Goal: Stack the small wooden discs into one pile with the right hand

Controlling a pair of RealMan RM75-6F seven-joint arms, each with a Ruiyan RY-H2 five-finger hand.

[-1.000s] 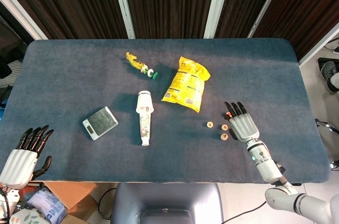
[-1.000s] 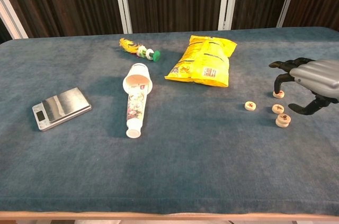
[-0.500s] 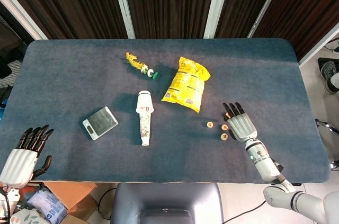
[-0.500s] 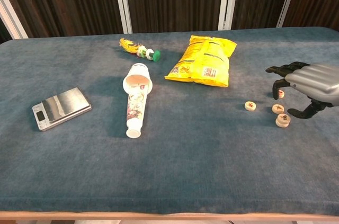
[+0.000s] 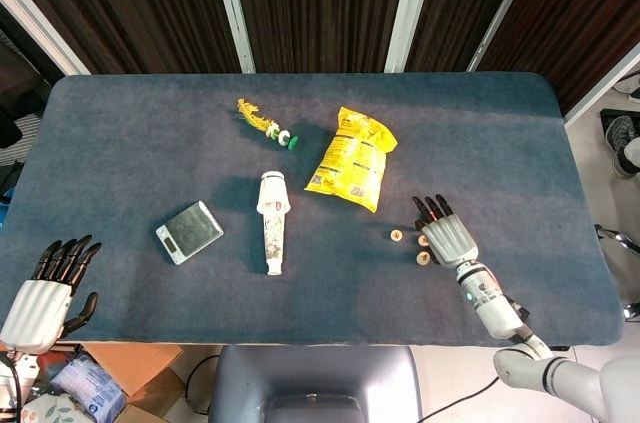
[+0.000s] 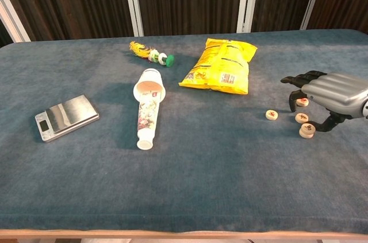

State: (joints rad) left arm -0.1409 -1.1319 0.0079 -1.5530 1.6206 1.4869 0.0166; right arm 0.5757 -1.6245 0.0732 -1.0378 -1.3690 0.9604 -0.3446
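Observation:
Several small wooden discs lie at the table's right. One disc [image 6: 272, 115] [image 5: 397, 236] sits alone to the left. Another disc [image 6: 302, 118] lies beside a thicker piece [image 6: 307, 130] [image 5: 423, 259] that looks like two stacked. A further disc [image 6: 302, 102] sits under the fingertips. My right hand [image 6: 332, 91] [image 5: 446, 235] hovers over this cluster, palm down, fingers spread and curved, holding nothing. My left hand [image 5: 45, 293] hangs off the table's near left corner, fingers apart and empty.
A yellow snack bag [image 6: 221, 66] lies behind the discs. A paper cup tube [image 6: 148, 107] lies on its side at the centre, with a small scale [image 6: 66, 116] to the left and a feathered toy [image 6: 150, 53] at the back.
My right hand has shifted left, from beside the discs to over them, covering one more in the head view. The discs and left hand have not moved.

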